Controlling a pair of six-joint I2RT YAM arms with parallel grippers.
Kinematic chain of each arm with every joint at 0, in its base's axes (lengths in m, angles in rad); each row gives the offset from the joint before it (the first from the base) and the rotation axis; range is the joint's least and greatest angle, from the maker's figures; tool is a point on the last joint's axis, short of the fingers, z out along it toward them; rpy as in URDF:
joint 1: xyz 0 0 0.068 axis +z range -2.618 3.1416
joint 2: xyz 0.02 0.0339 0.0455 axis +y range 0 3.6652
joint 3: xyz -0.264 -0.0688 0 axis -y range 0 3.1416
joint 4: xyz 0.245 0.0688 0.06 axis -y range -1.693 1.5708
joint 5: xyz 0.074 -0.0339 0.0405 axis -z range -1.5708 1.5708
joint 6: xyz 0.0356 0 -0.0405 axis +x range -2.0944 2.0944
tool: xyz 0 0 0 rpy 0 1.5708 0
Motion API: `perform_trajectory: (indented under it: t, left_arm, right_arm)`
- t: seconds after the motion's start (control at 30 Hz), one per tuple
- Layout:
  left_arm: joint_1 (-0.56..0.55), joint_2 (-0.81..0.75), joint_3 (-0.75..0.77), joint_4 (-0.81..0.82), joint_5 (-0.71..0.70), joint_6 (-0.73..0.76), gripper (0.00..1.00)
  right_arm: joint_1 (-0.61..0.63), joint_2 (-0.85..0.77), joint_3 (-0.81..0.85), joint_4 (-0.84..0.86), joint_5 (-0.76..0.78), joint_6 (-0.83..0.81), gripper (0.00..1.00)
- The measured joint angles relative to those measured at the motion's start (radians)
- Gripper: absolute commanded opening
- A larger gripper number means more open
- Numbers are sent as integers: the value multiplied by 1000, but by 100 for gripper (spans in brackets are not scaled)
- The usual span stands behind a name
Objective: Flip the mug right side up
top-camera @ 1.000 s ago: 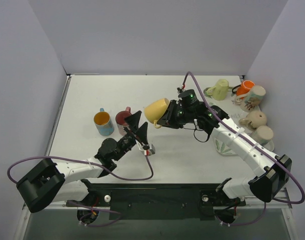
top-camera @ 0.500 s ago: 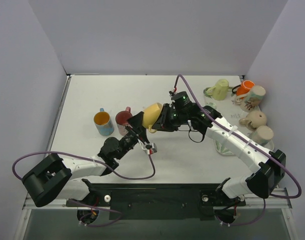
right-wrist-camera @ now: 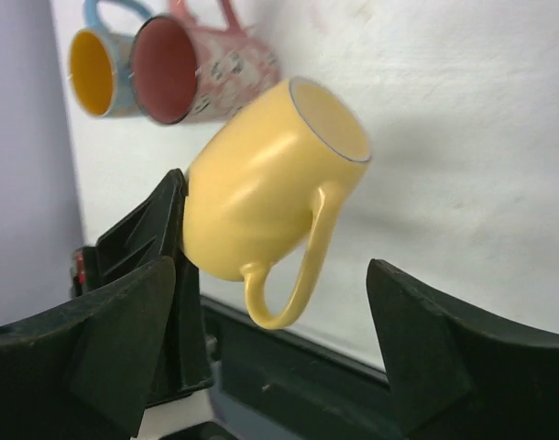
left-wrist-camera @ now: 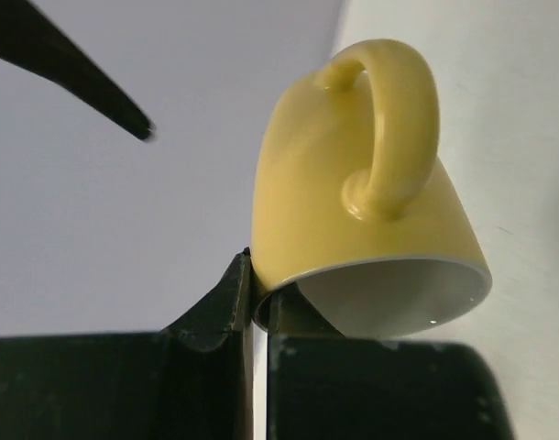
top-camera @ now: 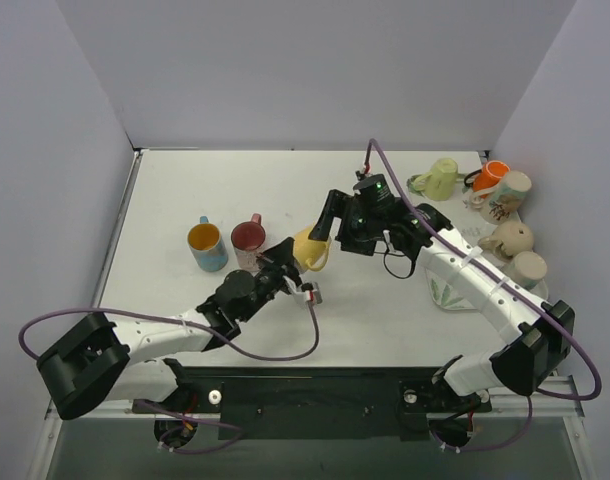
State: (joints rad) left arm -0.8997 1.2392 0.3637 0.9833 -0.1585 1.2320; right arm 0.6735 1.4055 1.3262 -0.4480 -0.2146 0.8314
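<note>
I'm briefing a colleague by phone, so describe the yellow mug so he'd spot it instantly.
Look near the middle of the white table. The yellow mug is pinched by its rim in the left gripper and tilted, unlike the blue mug and red mug standing upright to its left.

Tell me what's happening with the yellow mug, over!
Left gripper shut on rim of yellow mug. Right gripper open. Mug tipped sideways, not upright yet. Red mug nearby, apart.
</note>
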Motion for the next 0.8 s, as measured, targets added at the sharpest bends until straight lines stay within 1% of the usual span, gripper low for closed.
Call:
perform_trajectory:
  t: [0.03, 0.1, 0.17, 0.2, 0.23, 0.37, 0.4, 0.5, 0.57, 0.67, 0.8]
  left_arm:
    - [-10, -1, 43, -124, -28, -53, 0]
    - [-11, 7, 192, -440, -65, -188, 0]
    - [3, 23, 348, -700, -73, -319, 0]
    - [11, 34, 418, -802, -68, -375, 0]
    - [25, 51, 525, -951, -56, -460, 0]
    - [78, 146, 815, -1319, 37, -677, 0]
    - [90, 176, 864, -1384, 63, -713, 0]
    - [150, 324, 1043, -1645, 165, -829, 0]
    - [192, 423, 1111, -1772, 217, -872, 0]
    - [246, 528, 1145, -1907, 254, -911, 0]
    - [298, 605, 1202, -2043, 249, -934, 0]
  right_arm:
    - [-8, 0, 7, -13, 33, -14, 84]
    - [-21, -7, 16, -41, 113, -44, 84]
    - [-32, -20, 17, -65, 182, -62, 84]
    - [-37, -31, 17, -81, 216, -73, 84]
    - [-43, -43, 17, -94, 241, -80, 84]
    - [-74, -93, 13, -124, 309, -104, 85]
    - [-86, -108, 7, -128, 328, -109, 85]
    - [-113, -153, -18, -149, 388, -124, 85]
    - [-128, -174, -35, -162, 420, -130, 85]
    - [-134, -190, -53, -175, 452, -140, 85]
    - [-136, -192, -77, -178, 477, -154, 85]
